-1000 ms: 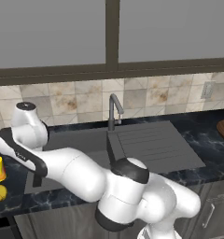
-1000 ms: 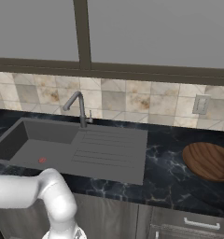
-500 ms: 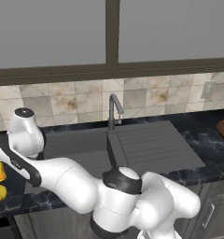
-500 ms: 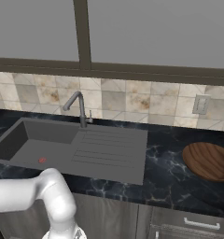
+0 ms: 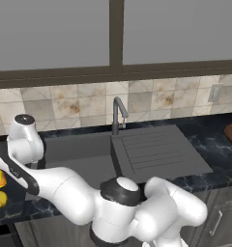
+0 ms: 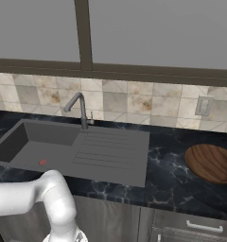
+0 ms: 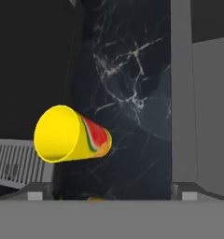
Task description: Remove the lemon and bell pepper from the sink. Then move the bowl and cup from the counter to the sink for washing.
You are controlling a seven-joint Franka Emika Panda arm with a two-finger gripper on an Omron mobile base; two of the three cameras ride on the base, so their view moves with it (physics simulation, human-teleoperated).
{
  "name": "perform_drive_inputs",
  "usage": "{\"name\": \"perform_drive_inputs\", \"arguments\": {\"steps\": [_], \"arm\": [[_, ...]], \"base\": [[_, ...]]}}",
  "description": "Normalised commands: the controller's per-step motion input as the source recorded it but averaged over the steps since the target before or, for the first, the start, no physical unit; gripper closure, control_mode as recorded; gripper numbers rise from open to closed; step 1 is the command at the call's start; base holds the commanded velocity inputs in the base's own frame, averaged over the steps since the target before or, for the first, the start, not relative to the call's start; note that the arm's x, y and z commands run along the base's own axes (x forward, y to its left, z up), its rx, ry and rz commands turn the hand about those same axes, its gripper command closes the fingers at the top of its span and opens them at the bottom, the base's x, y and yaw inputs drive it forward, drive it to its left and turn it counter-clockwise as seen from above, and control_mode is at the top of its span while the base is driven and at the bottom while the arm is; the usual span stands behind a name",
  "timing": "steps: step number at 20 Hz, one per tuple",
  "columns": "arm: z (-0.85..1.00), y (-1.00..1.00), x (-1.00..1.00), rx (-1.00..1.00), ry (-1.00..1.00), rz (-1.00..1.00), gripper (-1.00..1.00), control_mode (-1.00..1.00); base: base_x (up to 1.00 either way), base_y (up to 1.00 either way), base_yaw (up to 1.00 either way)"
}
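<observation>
Two end effector fingertips [image 7: 186, 190] spread wide, empty, above the cup [image 7: 72, 134] on the counter [image 7: 128, 93].

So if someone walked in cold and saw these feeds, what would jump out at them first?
Probably the yellow cup with its red mark, bright against the dark marble counter in the hand view, its open mouth toward the camera. Next, the big white arm sweeping left across the front of the grey sink toward that cup. Last, the wooden bowl alone on the counter, far right of the drainboard.
</observation>
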Motion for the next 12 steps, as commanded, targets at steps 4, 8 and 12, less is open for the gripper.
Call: {"name": "perform_drive_inputs", "arguments": {"steps": [4,8,12], "arm": [[-0.04,0.11,0.13,0.00,0.00,0.00,-1.00,-1.00],[-0.04,0.13,0.09,0.00,0.00,0.00,-1.00,-1.00],[-0.05,0.15,0.08,0.00,0.00,0.00,-1.00,-1.00]], "base": [[0.00,0.00,0.00],[0.00,0.00,0.00],[0.00,0.00,0.00]]}}
